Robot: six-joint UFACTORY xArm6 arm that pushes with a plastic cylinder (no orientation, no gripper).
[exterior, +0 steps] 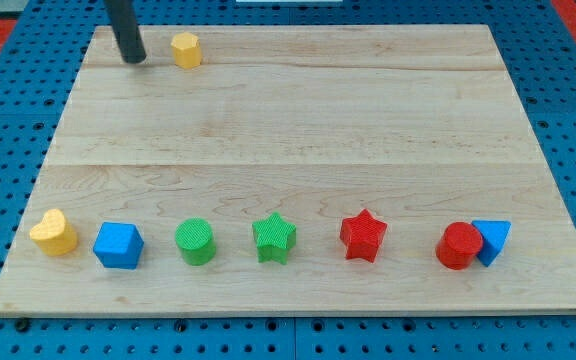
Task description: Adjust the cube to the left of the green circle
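A blue cube [118, 245] sits near the view's bottom left, just left of the green circle [195, 241]. The two stand apart with a small gap. My tip [134, 58] is at the view's top left, far above the cube and the green circle. It stands a little to the left of a yellow hexagon block [186, 49], not touching it.
Along the bottom row: a yellow heart [54, 232] left of the cube, then a green star [274, 238], a red star [363, 235], a red circle [459, 246] touching a blue triangle [491, 241]. The wooden board [298, 130] lies on a blue pegboard.
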